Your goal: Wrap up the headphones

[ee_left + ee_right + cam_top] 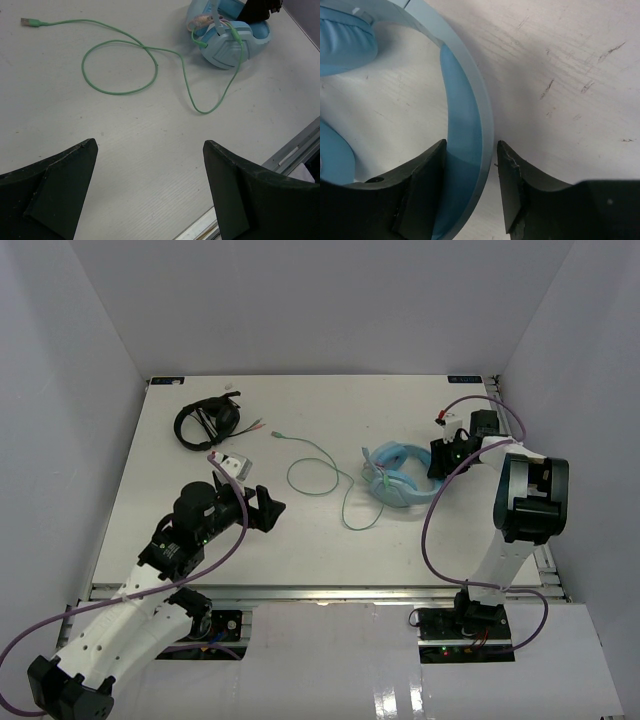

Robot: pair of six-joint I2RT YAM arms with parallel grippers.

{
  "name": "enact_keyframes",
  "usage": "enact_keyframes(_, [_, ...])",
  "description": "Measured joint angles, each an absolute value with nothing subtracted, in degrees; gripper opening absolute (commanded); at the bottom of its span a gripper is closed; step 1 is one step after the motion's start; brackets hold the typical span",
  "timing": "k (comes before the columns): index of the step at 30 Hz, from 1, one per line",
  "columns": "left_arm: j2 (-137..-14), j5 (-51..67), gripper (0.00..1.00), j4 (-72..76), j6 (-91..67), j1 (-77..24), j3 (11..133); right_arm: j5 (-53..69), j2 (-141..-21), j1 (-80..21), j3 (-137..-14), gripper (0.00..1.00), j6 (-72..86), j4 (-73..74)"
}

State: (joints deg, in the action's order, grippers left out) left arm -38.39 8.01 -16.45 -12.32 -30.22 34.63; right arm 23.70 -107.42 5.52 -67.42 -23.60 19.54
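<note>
The light blue headphones (395, 480) lie on the white table at the right middle, also in the left wrist view (230, 42). Their pale green cable (315, 477) runs left in a loose loop (120, 65) and ends in a plug (25, 21). My right gripper (440, 455) is at the headphones' right side. In the right wrist view its jaws (470, 165) straddle the padded headband (465, 125), the left finger against it, a narrow gap at the right finger. My left gripper (150, 144) is open and empty over bare table, short of the cable (270, 510).
Black headphones (207, 423) with their own cable lie at the back left. A small grey wrist camera sits just behind my left gripper. The table's metal front rail (295, 150) runs close on the right in the left wrist view.
</note>
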Motion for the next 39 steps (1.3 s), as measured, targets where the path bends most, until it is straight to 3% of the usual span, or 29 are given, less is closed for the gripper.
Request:
enact_keyframes(13, [-39.6,10.5,0.98,-14.9,-13.6,-30.2,34.6,23.5,-108.1,5.1,-68.2,0.08,-24.4,21.2])
enact_keyframes(19, [-44.0,14.3,0.98,-14.3,-14.6,-30.2,34.6,24.1,-105.2,5.1,-66.3,0.08,-21.8,21.7])
enact_keyframes(26, [-46.1,20.5,0.98,-13.0,-18.3,-32.2,34.2,24.7,-87.7,5.1,-58.8,0.08,-13.3,22.8])
enact_keyframes(33, [-44.6,16.0,0.98,-10.1,-22.2,-49.0,34.9,25.6,-71.0,5.1,-55.2,0.08,-2.3,22.7])
enact_keyframes(39, [-56.8,0.5,0.98,-6.6,-19.6,-72.2,41.5,25.8,-65.0,5.1,-54.6,0.08,7.7,24.2])
